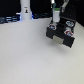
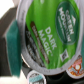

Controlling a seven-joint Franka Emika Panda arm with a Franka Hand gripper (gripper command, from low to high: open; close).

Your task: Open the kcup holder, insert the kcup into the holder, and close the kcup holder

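Now the kcup hangs in the gripper over the open holder.

Seen by the wrist view, the kcup (image 2: 52,30) fills the frame, its green foil lid facing the camera, and one teal finger pad (image 2: 11,46) presses its side; the other pad is mostly hidden, so the fingers look closed about the cup's width on it. It should be light, with thin plastic walls that give under hard squeezing and a slick rim, so a side grip just under the rim suits it. In the exterior view the gripper (image 1: 56,21) stands above the black holder (image 1: 62,35), near the table's (image 1: 27,57) far edge toward the exterior view's right. Pods (image 2: 76,65) with white and reddish tops sit in slots below the cup.
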